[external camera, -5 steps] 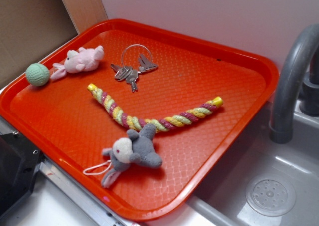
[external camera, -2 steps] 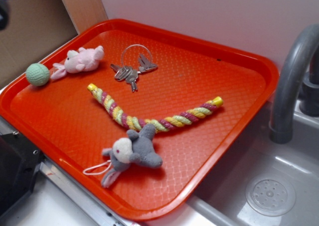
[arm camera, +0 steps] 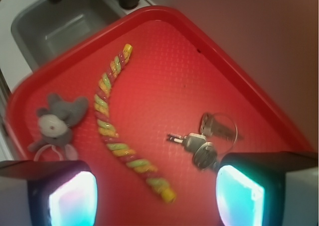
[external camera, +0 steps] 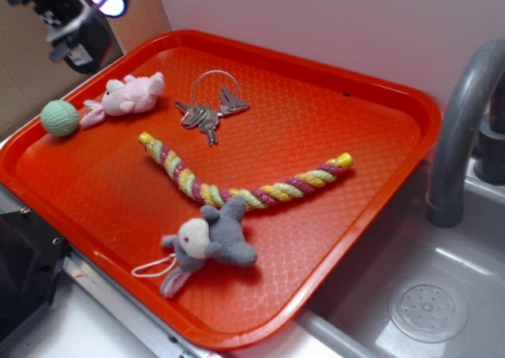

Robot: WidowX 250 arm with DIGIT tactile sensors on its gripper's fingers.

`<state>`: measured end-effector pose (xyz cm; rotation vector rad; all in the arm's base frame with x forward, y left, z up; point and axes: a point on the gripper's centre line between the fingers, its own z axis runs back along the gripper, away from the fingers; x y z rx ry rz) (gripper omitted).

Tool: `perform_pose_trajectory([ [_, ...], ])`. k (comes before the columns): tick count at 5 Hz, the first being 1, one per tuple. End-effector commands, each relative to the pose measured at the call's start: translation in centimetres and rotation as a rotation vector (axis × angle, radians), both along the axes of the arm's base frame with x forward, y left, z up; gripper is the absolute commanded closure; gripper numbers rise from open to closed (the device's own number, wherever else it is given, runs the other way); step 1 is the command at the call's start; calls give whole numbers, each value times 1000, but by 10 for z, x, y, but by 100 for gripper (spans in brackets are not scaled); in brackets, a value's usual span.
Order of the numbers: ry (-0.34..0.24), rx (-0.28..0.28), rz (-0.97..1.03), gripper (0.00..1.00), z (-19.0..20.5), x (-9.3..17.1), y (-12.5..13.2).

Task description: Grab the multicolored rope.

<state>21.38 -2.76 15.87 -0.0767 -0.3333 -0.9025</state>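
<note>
The multicolored rope (external camera: 237,186), twisted from yellow, pink and pale green strands, lies bent across the middle of the orange tray (external camera: 379,121). From the wrist view the multicolored rope (arm camera: 117,131) runs from the upper middle down to a yellow end between my fingers. My gripper (external camera: 75,15) hangs at the top left, above the tray's far left corner and well clear of the rope. In the wrist view the gripper (arm camera: 155,198) is open, its two lit pads wide apart with nothing between them.
A grey plush mouse (external camera: 209,238) lies close to the rope's middle on the near side. A key ring with keys (external camera: 207,106), a pink plush (external camera: 126,95) and a green ball (external camera: 60,117) lie at the tray's far side. A grey sink (external camera: 430,295) with a faucet (external camera: 461,129) is at the right.
My gripper has come into the exterior view at the top left, moving in over the tray's corner. The rope and toys have not moved.
</note>
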Motion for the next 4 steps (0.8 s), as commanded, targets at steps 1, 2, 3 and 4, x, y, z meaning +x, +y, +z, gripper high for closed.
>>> perform_pose_trajectory([
  [1,-15,38,-187,0,-31,-13,-22],
  [2,14,93,-133,0,-53,-7,-16],
  [3,65,128,-148,0,-83,-1,-23],
  [4,85,161,-217,0,-106,-9,-33],
])
